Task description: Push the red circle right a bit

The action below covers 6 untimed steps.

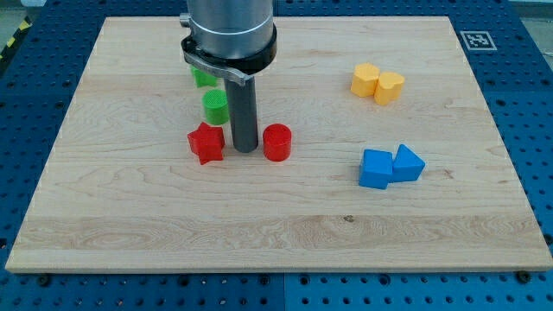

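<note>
Red circle (277, 142): upright cylinder, round face up, no long axis across the table (285, 233), unmarked; just beside the tip (245, 150) on the view's right. Red star (206, 142) sits just left of the tip. The rod carries no gripper and holds nothing. Fiducial tag (475, 40) at the corner, unreadable.

Table (285, 233): pale wood, blue pegboard around it.
My tip (245, 150): down between red star (206, 142) and red circle (277, 142), just left of the circle.
Green cylinder (214, 107): just above the star; second green block (204, 78) above it, partly hidden.
Two yellow blocks (378, 83): touching, upper right.
Blue cube (376, 168) and blue triangular block (408, 163): touching, right.
</note>
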Available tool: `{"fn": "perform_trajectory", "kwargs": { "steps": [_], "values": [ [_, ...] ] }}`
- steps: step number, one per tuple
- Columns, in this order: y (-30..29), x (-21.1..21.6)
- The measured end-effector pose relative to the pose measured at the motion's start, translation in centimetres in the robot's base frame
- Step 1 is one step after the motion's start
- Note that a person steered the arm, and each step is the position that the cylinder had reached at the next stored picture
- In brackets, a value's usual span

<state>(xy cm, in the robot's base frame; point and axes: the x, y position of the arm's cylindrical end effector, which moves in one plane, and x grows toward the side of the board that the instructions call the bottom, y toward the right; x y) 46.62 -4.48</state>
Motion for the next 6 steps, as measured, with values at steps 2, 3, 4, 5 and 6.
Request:
{"fn": "perform_trajectory", "kwargs": {
  "steps": [2,3,4,5,6],
  "values": [
    [0.0,-0.1],
    [0.6,-0.1],
    [1.8,-0.1],
    [2.7,-0.1],
    [2.4,-0.7]
  ]
}}
